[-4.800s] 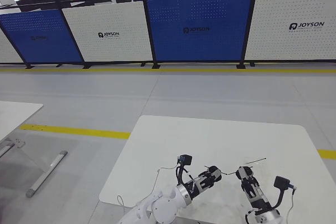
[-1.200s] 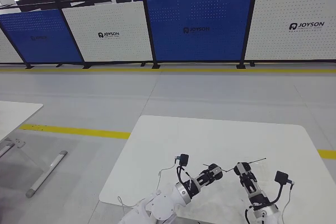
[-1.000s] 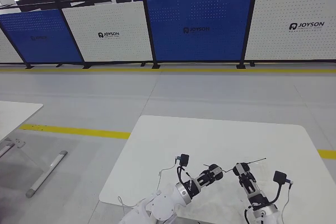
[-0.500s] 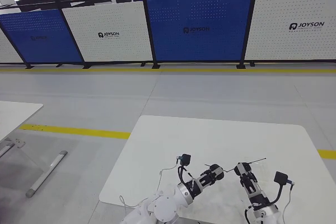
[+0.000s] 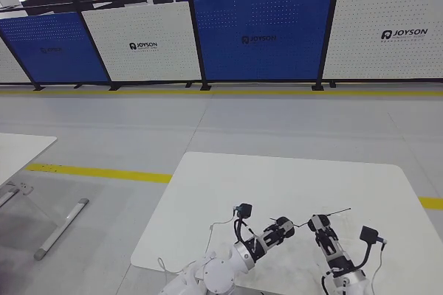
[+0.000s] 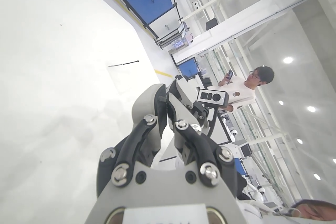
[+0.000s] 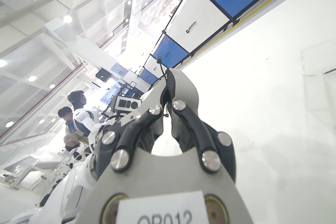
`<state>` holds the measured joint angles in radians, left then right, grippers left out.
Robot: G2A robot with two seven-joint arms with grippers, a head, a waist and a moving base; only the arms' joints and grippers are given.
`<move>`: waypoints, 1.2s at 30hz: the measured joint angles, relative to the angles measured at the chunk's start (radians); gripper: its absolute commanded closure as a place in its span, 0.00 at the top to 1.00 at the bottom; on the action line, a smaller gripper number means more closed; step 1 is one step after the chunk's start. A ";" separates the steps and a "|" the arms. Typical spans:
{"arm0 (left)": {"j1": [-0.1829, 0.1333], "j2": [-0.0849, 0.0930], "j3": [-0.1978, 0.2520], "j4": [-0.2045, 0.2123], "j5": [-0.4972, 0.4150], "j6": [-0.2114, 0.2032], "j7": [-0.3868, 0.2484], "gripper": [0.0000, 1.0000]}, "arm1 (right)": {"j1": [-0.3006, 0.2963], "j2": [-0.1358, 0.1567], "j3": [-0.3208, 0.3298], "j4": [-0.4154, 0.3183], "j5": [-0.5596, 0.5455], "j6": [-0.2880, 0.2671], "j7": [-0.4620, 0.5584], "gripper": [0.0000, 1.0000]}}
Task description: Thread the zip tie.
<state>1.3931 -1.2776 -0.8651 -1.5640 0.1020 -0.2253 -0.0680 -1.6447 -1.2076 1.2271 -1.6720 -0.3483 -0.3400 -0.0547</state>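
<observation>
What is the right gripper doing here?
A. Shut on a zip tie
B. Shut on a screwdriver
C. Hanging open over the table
A: the right gripper is closed on a thin black zip tie, whose head sticks out past its tips.

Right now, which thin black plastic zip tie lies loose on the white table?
The far black zip tie, flat on the white table, untouched. The held zip tie is pinched in the right gripper, head poking out.

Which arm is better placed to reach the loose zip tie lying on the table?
Probably the right: the right tool lies nearer the loose zip tie than the left tool. It is shut on a second zip tie, though.
</observation>
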 measured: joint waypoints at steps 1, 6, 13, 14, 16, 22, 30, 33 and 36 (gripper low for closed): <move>-0.001 -0.001 0.001 0.001 0.001 0.003 0.000 0.13 | -0.001 0.000 0.000 -0.001 0.000 0.000 0.000 0.00; -0.004 -0.003 0.010 0.002 0.023 0.019 0.014 0.15 | -0.002 0.002 0.002 -0.003 -0.001 0.000 -0.005 0.00; -0.004 -0.006 0.018 -0.006 0.053 0.042 0.027 0.16 | -0.001 0.004 -0.003 0.000 -0.010 0.000 -0.012 0.00; -0.005 -0.006 0.019 -0.006 0.053 0.045 0.027 0.15 | -0.001 0.004 -0.004 0.000 -0.012 0.000 -0.013 0.00; -0.007 -0.007 0.020 -0.007 0.048 0.047 0.027 0.13 | -0.001 0.004 -0.005 0.000 -0.013 0.000 -0.013 0.00; -0.012 -0.009 0.019 -0.006 0.040 0.051 0.020 0.00 | 0.000 0.007 -0.006 -0.003 -0.014 0.000 -0.009 0.00; -0.015 -0.012 0.020 -0.008 0.042 0.050 0.021 0.00 | 0.000 0.011 -0.007 -0.011 -0.006 0.000 0.003 0.00; -0.014 -0.012 0.019 -0.011 0.040 0.038 0.018 0.00 | 0.002 0.013 -0.009 -0.011 -0.004 0.000 0.009 0.00; -0.014 -0.012 0.018 -0.011 0.038 0.033 0.012 0.00 | 0.006 0.014 -0.010 -0.011 0.006 0.000 0.019 0.00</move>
<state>1.3794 -1.2894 -0.8470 -1.5753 0.1403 -0.1927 -0.0557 -1.6392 -1.1936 1.2174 -1.6829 -0.3428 -0.3400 -0.0357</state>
